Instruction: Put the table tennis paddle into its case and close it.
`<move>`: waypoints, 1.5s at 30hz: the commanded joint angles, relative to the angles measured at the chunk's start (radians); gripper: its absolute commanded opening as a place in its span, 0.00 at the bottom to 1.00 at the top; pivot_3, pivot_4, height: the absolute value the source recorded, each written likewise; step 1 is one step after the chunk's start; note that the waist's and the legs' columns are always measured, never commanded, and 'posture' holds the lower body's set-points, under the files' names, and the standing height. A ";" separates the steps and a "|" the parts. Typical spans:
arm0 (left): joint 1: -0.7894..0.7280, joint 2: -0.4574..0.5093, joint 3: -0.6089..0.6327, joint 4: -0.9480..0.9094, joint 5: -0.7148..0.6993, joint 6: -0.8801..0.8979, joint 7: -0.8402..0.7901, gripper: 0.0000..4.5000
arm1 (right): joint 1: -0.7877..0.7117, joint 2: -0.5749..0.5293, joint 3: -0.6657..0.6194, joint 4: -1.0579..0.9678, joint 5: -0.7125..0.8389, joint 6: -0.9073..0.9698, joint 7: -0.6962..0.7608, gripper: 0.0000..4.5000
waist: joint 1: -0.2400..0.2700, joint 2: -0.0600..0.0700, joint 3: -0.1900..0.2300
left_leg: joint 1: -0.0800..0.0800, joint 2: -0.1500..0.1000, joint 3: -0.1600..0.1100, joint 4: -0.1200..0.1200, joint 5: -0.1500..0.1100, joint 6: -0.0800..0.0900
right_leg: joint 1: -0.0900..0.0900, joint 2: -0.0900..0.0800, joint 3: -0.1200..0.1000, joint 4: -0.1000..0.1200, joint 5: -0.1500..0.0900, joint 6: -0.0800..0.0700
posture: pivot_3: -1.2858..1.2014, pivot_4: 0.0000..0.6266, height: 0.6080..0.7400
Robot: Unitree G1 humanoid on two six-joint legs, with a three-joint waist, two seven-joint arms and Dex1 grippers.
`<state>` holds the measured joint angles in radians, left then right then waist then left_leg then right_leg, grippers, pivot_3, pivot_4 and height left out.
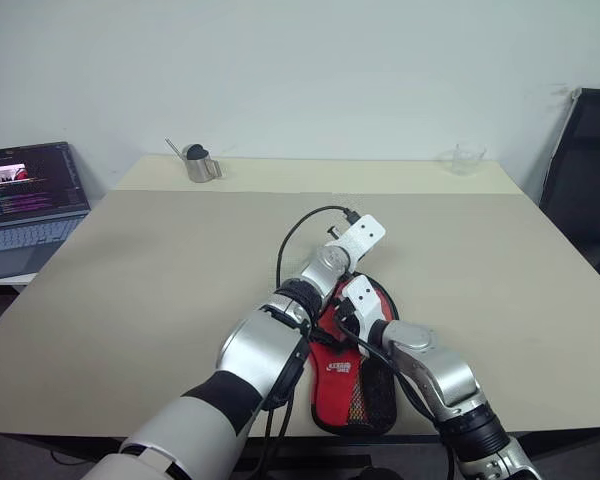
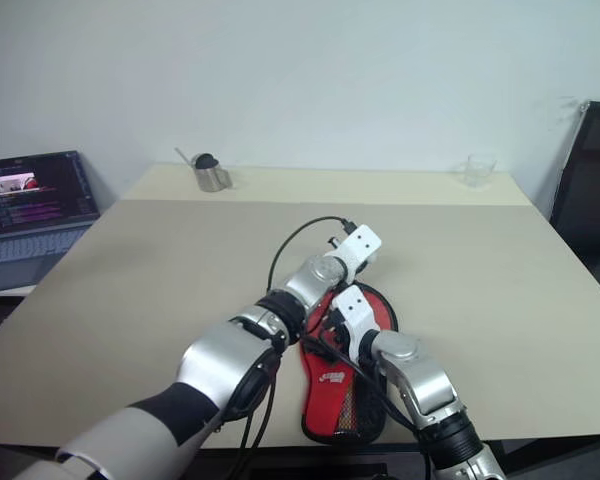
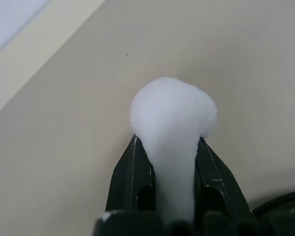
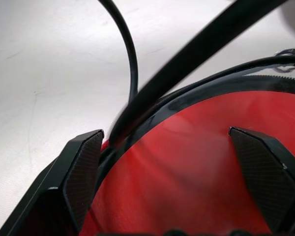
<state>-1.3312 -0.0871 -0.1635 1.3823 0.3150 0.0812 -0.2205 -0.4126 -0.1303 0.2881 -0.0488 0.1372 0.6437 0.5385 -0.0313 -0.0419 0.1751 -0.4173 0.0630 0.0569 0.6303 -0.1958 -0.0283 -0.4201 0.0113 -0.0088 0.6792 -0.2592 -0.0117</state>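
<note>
The red-fronted, black-rimmed fabric paddle case [image 1: 352, 385] lay at the table's near edge, with the right gripper [image 4: 172, 172] spread wide over its red face. Whether the paddle sat inside could not be told. Just beyond, the left gripper [image 3: 169, 162] pinched a white, fluffy cotton-like lump [image 3: 173, 113] above the bare beige table [image 1: 160, 290].

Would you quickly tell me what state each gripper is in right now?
Left gripper: closed on a white fluffy lump.
Right gripper: open, fingers over the case.
</note>
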 commanded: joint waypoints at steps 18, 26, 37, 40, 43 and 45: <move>-0.047 -0.112 -0.106 -0.020 0.128 -0.149 0.059 0.09 | 0.065 0.033 0.030 -0.023 0.019 0.119 -0.023 1.00 | 0.005 0.000 -0.001 | 0.000 -0.001 0.000 0.000 0.000 0.000 | 0.000 -0.001 0.000 -0.001 0.000 0.000 | 0.52 0.24 1.00; -0.024 -0.179 -0.133 -0.017 0.150 -0.158 0.064 0.09 | 0.083 0.045 0.032 -0.048 0.025 0.144 -0.037 1.00 | 0.006 0.000 -0.004 | 0.000 -0.001 0.000 0.000 0.000 0.000 | 0.001 -0.001 0.000 -0.001 0.000 0.000 | 0.52 0.24 1.00; 0.016 -0.281 -0.205 -0.020 0.189 -0.204 0.055 0.09 | 0.111 0.053 0.026 -0.087 0.031 0.172 -0.058 1.00 | 0.012 0.000 -0.012 | 0.001 -0.002 -0.001 0.000 0.000 0.000 | 0.002 -0.003 0.000 -0.001 0.000 0.000 | 0.52 0.24 1.00; 0.029 -0.304 -0.225 -0.021 0.197 -0.215 0.050 0.09 | 0.109 0.057 0.026 -0.088 0.032 0.176 -0.062 1.00 | 0.013 0.000 -0.016 | 0.001 -0.002 -0.001 0.000 0.000 0.000 | 0.002 -0.003 -0.001 -0.001 0.000 0.000 | 0.52 0.24 1.00; 0.041 -0.319 -0.249 -0.023 0.206 -0.228 0.045 0.09 | 0.108 0.062 0.024 -0.086 0.032 0.176 -0.065 1.00 | 0.013 0.000 -0.019 | 0.001 -0.002 -0.001 0.000 0.000 0.000 | 0.002 -0.003 -0.001 -0.001 -0.001 0.000 | 0.52 0.24 1.00; 0.051 -0.331 -0.266 -0.024 0.217 -0.240 0.042 0.09 | 0.104 0.066 0.024 -0.082 0.032 0.174 -0.065 1.00 | 0.013 0.000 -0.021 | 0.001 -0.002 -0.001 0.000 0.000 0.000 | 0.003 -0.003 -0.001 -0.002 -0.001 0.000 | 0.52 0.24 1.00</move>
<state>-1.3355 -0.1659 -0.3654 1.3849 0.5023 -0.0946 -0.1840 -0.2985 -0.0942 0.2632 -0.1904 0.1467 0.7515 0.4717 -0.0179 -0.0421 0.1543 -0.4161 0.0615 0.0557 0.6300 -0.1959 -0.0282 -0.4173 0.0088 -0.0097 0.6775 -0.2598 -0.0119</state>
